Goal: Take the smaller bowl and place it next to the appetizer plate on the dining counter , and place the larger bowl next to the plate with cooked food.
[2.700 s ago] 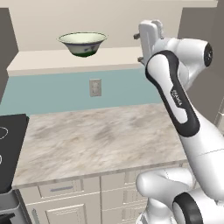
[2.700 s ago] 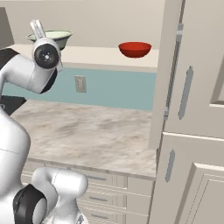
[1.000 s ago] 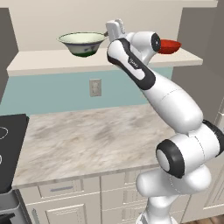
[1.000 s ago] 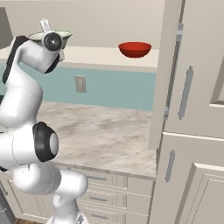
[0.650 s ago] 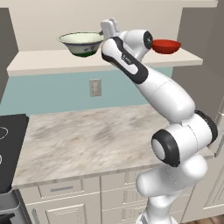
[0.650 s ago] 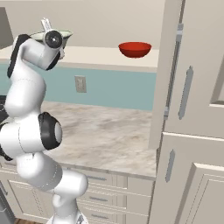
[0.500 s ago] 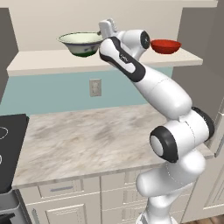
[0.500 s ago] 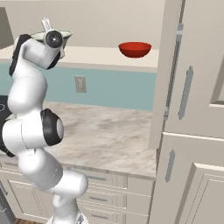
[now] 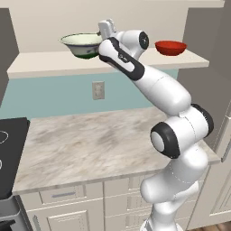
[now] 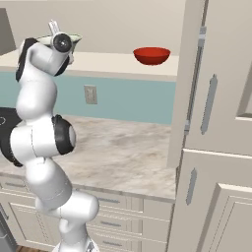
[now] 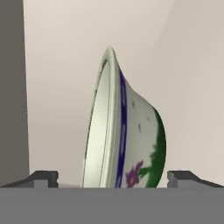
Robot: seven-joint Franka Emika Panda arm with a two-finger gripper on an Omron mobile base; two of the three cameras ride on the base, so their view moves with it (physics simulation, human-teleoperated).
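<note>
I have the arm reaching high, up to the pale wall shelf (image 9: 54, 63) above the marbled surface (image 9: 90, 144), because both bowls sit up there.

The tool (image 9: 104, 32) is at the right-hand rim of the wide flared cream-white bowl with the dark green patterned band (image 9: 81, 44). In the hand view that bowl (image 11: 127, 135) appears on edge, since the hand is rolled sideways. Its wall rises between the two dark fingertips (image 11: 43, 177), which stand wide apart, one on either side, neither visibly touching it. So the tool is spread and not yet clamped. I judge the roll is there to bring one finger above the rim and one below the bowl for a grip from top and bottom.

The plain glossy red shallow bowl (image 9: 170, 47) rests on the same shelf, well apart to the right, untouched. From the right base view it (image 10: 151, 55) sits near the tall cream cabinet (image 10: 216, 123).

Count:
- Bowls: two, one cream and one red.
- Shelves: one.
- Wall outlets: one (image 9: 98, 89), under the shelf.
- Stovetops: one dark one (image 9: 9, 149), at the left edge.

Neither bowl has been moved off the shelf yet, so by my reckoning both placements are still to do.
</note>
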